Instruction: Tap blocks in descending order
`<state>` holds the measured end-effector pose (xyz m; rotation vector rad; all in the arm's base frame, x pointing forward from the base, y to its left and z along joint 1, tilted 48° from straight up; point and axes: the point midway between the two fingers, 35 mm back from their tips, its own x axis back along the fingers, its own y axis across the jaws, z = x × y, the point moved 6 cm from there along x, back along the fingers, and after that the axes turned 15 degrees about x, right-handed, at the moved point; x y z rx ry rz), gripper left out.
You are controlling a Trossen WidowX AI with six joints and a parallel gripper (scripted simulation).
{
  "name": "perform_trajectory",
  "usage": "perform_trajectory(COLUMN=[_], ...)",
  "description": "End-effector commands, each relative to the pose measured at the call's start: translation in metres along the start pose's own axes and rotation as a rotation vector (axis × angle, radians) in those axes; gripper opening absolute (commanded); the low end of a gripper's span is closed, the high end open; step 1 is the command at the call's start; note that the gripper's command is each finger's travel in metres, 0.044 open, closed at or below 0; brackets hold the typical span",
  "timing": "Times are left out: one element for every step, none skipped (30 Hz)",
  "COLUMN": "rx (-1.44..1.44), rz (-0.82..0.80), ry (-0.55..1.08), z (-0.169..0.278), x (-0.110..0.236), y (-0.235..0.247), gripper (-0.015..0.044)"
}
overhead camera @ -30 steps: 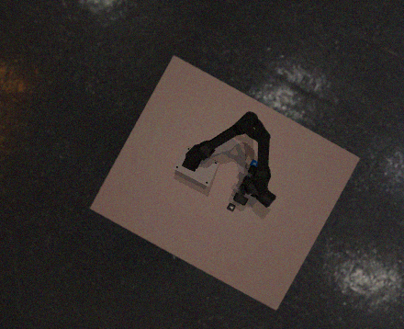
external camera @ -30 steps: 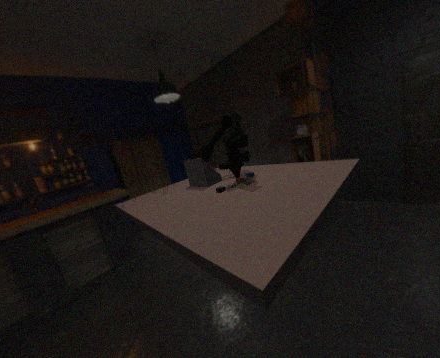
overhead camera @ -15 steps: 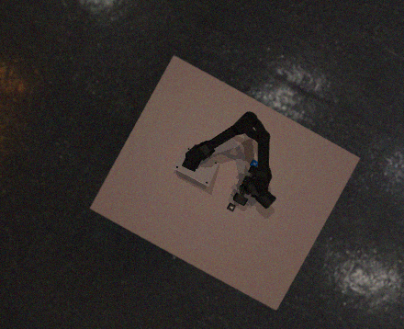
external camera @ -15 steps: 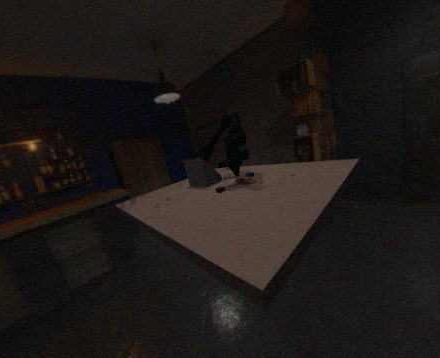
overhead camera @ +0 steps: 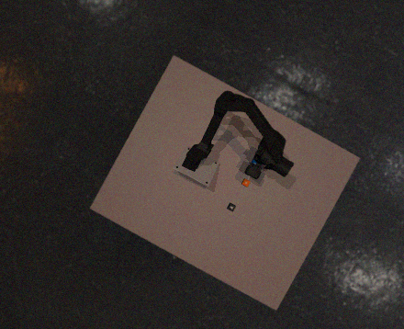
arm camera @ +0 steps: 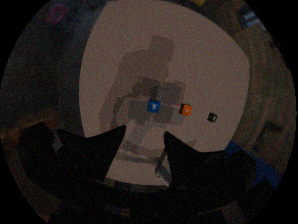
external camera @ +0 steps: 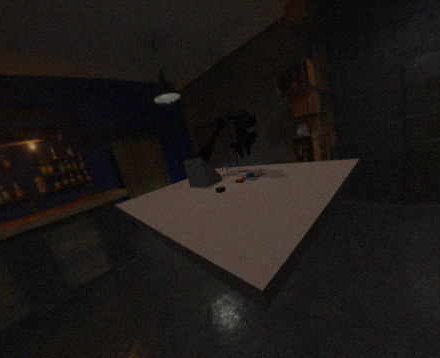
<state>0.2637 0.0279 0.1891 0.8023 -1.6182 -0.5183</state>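
A blue block (overhead camera: 254,162) (external camera: 250,175) (arm camera: 154,106) lies on the table, partly hidden by the arm in the top view. An orange block (overhead camera: 245,183) (external camera: 240,180) (arm camera: 186,110) lies beside it, and a black block (overhead camera: 231,207) (external camera: 220,189) (arm camera: 212,117) lies farther along, roughly in line. Each shows a pale print on top in the wrist view, too blurred to read. My gripper (external camera: 244,154) (arm camera: 145,131) is open with nothing between its fingers. It hangs well above the table near the blue block, touching no block.
The blocks and the arm's base stand on a pinkish table (overhead camera: 167,230) (external camera: 262,240). A grey base mount (overhead camera: 199,176) (external camera: 199,172) under the arm stands to the left of the blocks. The arm's shadows fall around the blue and orange blocks.
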Motion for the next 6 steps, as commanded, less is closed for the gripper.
perform_trajectory(rx=[-0.016,-0.016,-0.016,-0.016,-0.016,-0.016], rz=[-0.005,-0.005,-0.005,-0.005,-0.005,-0.005], ry=[0.006,0.006,0.006,0.006,0.006,0.006], z=[0.0094,0.0094,0.0094,0.0094,0.0094,0.0094], x=[0.0127,0.0127,0.0127,0.0127,0.0127,0.0127], y=[0.0282,0.0282,0.0282,0.0282,0.0282,0.0282], gripper=[0.0400,0.0400,0.0400,0.0400,0.0400,0.0400])
